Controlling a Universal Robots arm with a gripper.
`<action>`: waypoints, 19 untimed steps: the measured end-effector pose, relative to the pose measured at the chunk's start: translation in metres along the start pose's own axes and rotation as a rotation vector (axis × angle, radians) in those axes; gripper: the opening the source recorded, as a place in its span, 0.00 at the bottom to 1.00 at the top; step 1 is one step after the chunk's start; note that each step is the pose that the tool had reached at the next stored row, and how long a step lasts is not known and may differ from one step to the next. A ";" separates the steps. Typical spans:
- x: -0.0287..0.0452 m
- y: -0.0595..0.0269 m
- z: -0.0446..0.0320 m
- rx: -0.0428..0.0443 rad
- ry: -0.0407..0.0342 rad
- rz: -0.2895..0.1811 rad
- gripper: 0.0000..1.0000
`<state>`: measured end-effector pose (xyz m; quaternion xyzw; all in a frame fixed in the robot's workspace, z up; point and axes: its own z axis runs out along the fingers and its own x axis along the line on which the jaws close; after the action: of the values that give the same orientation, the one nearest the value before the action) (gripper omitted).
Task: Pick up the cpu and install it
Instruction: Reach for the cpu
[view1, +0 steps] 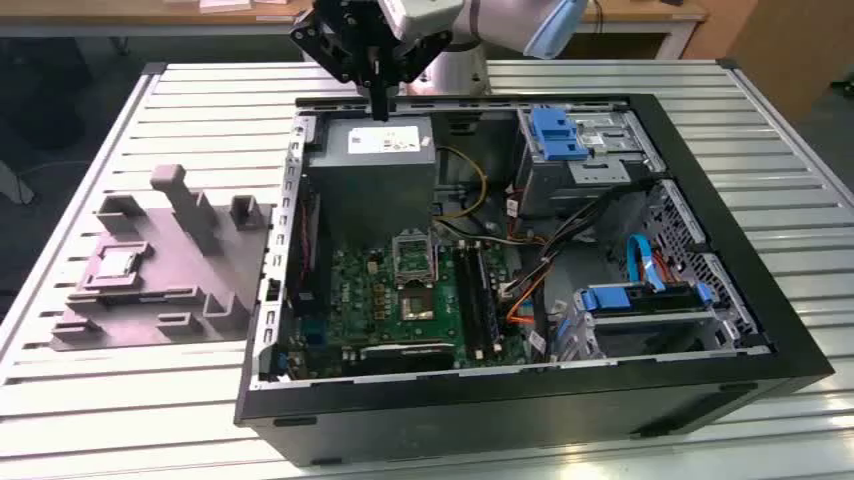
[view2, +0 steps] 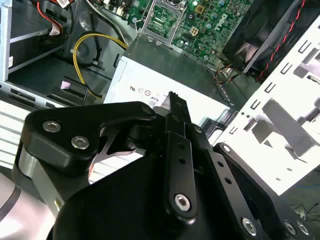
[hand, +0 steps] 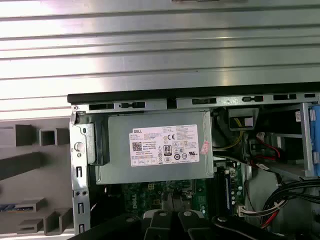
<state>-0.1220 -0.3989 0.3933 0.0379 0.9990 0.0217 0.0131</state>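
The cpu (view1: 118, 264), a small pale square chip, lies in a pocket of the grey moulded tray (view1: 200, 250) on the exterior view's left, beside the open computer case (view1: 534, 400). My gripper (view1: 384, 112) hangs over the case's far edge, above the grey power-supply box (view1: 380, 165), well away from the cpu. Its black fingers (view2: 173, 102) are pressed together with nothing between them; they also appear in the first wrist view as fingertips (hand: 160, 217). On the green motherboard (view1: 387, 300), the metal socket frame (view1: 414, 255) sits just below the power supply, and the second wrist view shows the socket frame (view2: 162, 17) too.
Drive bays with blue latches (view1: 554, 135) and bundled cables (view1: 587, 240) fill the case on the exterior view's right. Yellow wires (view2: 95, 37) run beside the power supply (hand: 155, 150). The case stands on a slatted metal table (view1: 107, 400). Tray posts (view1: 174, 185) rise next to the case wall.
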 end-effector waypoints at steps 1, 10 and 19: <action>0.0000 0.0000 0.0000 0.0000 0.0000 0.000 0.11; 0.0013 -0.0001 0.0000 0.0000 0.0000 0.000 0.11; 0.0030 -0.0002 0.0001 -0.0001 0.0000 0.000 0.11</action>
<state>-0.1250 -0.3989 0.3931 0.0379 0.9990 0.0217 0.0131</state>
